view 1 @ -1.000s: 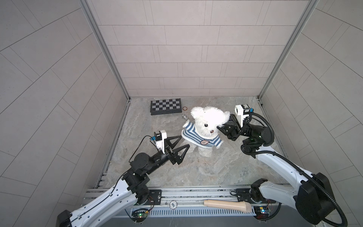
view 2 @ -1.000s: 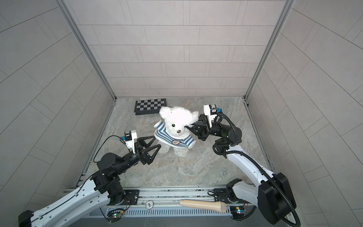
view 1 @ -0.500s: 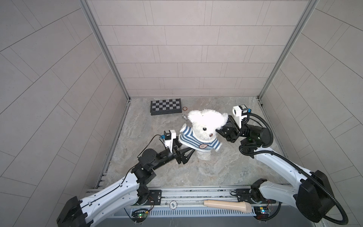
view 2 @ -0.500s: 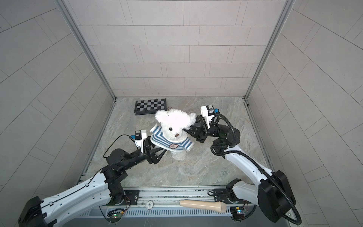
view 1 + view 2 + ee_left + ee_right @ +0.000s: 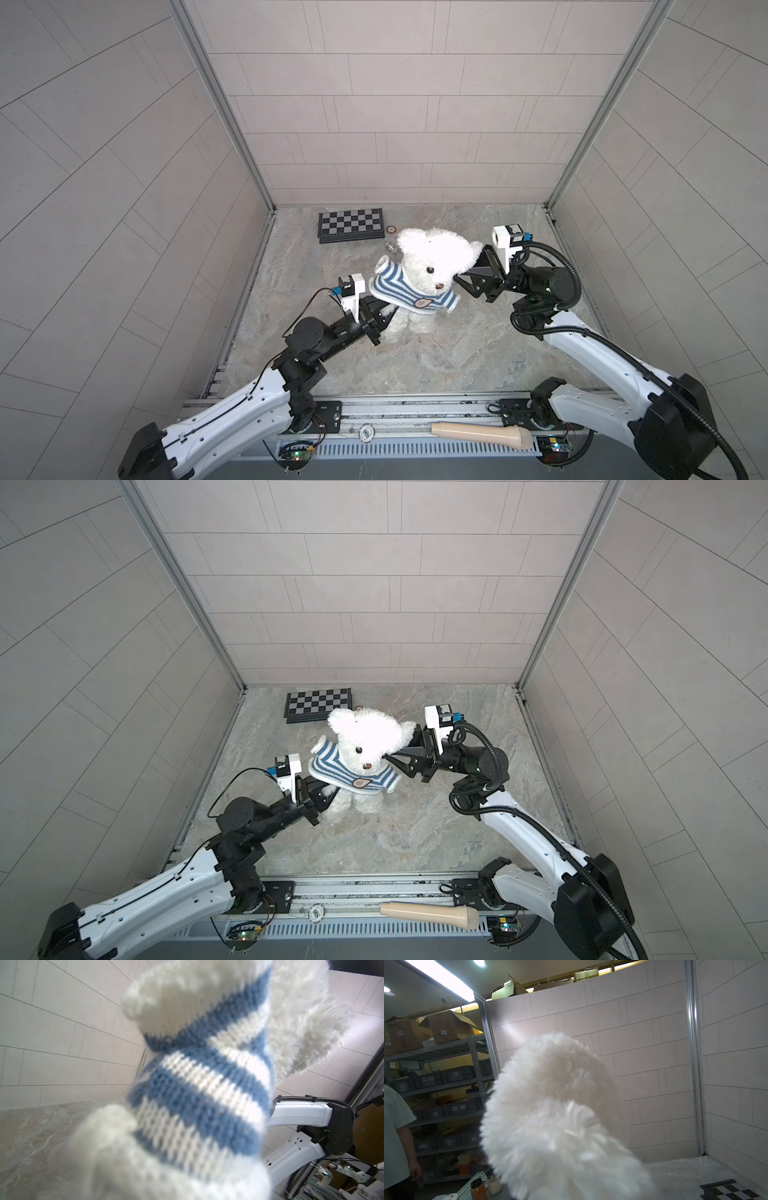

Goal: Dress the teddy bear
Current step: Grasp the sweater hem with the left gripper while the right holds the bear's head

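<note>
Teddy bear [image 5: 432, 257] in striped sweater [image 5: 395, 286], brown chest badge [image 5: 423, 303], lettering illegible

Robot lab, tiled booth [image 5: 415, 104], parts shelving [image 5: 446, 1084]

Chessboard [image 5: 350, 224] lies flat at the back of your marble tabletop [image 5: 436, 357], close to the rear wall. Just off its right end you've got a small brown disc [image 5: 391, 229], and nearby a small clear item [image 5: 391, 247], too small to ID. A beige handle-shaped obj [image 5: 482, 434] lies lengthwise on the front rail. In the right wrist view, outside the cell: metal shelving [image 5: 446, 1084] w/ grey bins, cardboard boxes [image 5: 446, 1026] on top, a person in a white tee [image 5: 396, 1136], and an orange-filled jar [image 5: 478, 1189].
</note>
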